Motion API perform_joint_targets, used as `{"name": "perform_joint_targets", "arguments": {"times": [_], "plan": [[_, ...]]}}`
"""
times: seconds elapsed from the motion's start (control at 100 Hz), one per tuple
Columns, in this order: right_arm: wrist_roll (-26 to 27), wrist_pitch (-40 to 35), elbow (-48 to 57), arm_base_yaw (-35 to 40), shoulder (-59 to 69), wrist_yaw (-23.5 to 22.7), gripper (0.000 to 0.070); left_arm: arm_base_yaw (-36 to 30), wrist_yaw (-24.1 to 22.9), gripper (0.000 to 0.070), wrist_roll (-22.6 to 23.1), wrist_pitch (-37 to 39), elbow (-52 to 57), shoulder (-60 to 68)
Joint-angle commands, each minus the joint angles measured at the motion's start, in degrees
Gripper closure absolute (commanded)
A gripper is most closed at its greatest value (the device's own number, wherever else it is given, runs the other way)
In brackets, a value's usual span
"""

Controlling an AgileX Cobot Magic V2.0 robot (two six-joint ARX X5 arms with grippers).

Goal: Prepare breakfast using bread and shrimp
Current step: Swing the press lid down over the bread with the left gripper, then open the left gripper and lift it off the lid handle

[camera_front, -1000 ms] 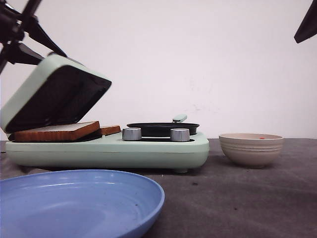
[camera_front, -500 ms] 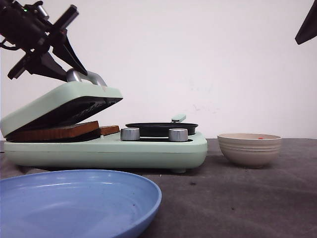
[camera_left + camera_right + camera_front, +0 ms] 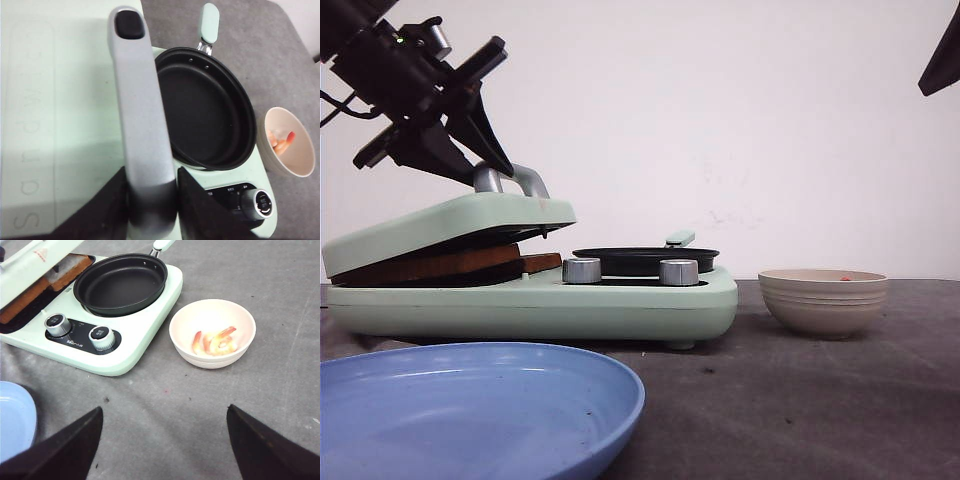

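Closing sandwich lid (image 3: 450,222) on bread (image 3: 430,264), left gripper (image 3: 150,197) clamped on handle (image 3: 140,115); next press flat, release.

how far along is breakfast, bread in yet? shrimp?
Done: the bread lies in the sandwich press. In hand: the left gripper grips the lid handle, with the lid low over the bread but not fully shut. Left: the shrimp are in the bowl, the pan is empty, and the blue plate is bare. The right gripper hangs open over the table.
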Motion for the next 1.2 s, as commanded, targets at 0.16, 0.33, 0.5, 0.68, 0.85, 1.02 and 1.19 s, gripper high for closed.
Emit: {"name": "perform_joint_targets", "arguments": {"times": [0.16,0.33,0.5,0.68,0.85,1.02,1.19], "plan": [[0.8,0.3,0.2,0.4,0.2,-0.2,0.0221,0.7,-4.8,0.0689,3.9,-5.7,-0.4,4.3],[0.8,0.3,0.2,0.4,0.2,-0.2,0.0221,0.7,-4.7,0.0681,3.8,-5.1,-0.4,4.3],[0.8,0.3,0.2,0.4,0.2,-0.2,0.0221,0.7,-4.7,0.0454,3.7,-5.0,-0.4,4.3],[0.8,0.3,0.2,0.4,0.2,-0.2,0.0221,0.7,-4.6,0.0284,3.3,-5.0,-0.4,4.3],[0.8,0.1,0.2,0.4,0.2,-0.2,0.0221,0.7,-4.2,0.0172,3.1,-4.7,-0.2,4.0],[0.8,-0.7,0.2,0.4,0.2,-0.2,0.0221,0.7,-2.8,0.0172,3.1,-5.0,2.1,2.8],[0.8,-1.4,0.2,0.4,0.2,-0.2,0.0221,0.7,-2.5,0.0172,3.2,-6.7,7.1,0.7]]}}
